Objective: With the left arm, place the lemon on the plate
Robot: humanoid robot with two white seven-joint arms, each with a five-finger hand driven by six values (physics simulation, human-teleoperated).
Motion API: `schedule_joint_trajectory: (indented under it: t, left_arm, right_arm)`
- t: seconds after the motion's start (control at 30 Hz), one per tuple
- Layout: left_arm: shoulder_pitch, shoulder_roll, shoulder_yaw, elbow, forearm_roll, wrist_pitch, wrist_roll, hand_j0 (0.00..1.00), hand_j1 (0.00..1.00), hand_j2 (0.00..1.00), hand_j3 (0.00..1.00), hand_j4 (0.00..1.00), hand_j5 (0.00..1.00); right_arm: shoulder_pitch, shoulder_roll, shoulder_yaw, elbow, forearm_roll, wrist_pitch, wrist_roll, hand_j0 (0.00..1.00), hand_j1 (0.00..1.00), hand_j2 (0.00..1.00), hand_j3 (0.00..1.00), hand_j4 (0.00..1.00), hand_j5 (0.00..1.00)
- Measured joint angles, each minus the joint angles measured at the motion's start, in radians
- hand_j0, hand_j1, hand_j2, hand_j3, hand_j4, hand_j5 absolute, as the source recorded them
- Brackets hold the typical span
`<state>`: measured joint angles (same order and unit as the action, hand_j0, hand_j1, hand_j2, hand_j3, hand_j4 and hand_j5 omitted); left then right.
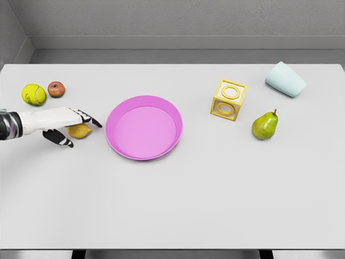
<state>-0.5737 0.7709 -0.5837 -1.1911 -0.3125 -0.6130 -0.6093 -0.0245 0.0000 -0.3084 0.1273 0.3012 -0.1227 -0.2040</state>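
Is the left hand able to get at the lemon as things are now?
Probably yes. The left hand is already at the lemon, fingers above it and thumb below, not visibly closed on it. Nothing stands between them; the pink plate lies just beside.

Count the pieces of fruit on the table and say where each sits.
3. Apple at far left beside the tennis ball; lemon under the left hand; pear at right.

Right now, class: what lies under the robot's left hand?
A lemon lies on the table under the left hand. The fingers cover its top, so whether they grip it cannot be seen.
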Motion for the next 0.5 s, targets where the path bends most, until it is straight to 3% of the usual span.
schedule_joint_trajectory:
  t: [0.2,0.33,0.5]
  left_arm:
    - [-0.017,0.009,0.000,0.003,-0.005,0.000,-0.002,0.78,0.78,0.78,0.78,0.78,0.78]
    - [-0.018,0.011,-0.010,0.004,-0.017,0.000,-0.002,0.73,0.73,0.73,0.73,0.73,0.73]
    - [-0.018,0.010,-0.023,0.002,-0.022,0.000,-0.002,0.59,0.59,0.59,0.59,0.59,0.59]
  right_arm:
    - [0.000,0.000,0.000,0.000,0.000,0.000,0.000,1.00,1.00,1.00,1.00,1.00,1.00]
    - [0.000,0.000,0.000,0.000,0.000,0.000,0.000,1.00,1.00,1.00,1.00,1.00,1.00]
    - [0.000,0.000,0.000,0.000,0.000,0.000,0.000,1.00,1.00,1.00,1.00,1.00,1.00]
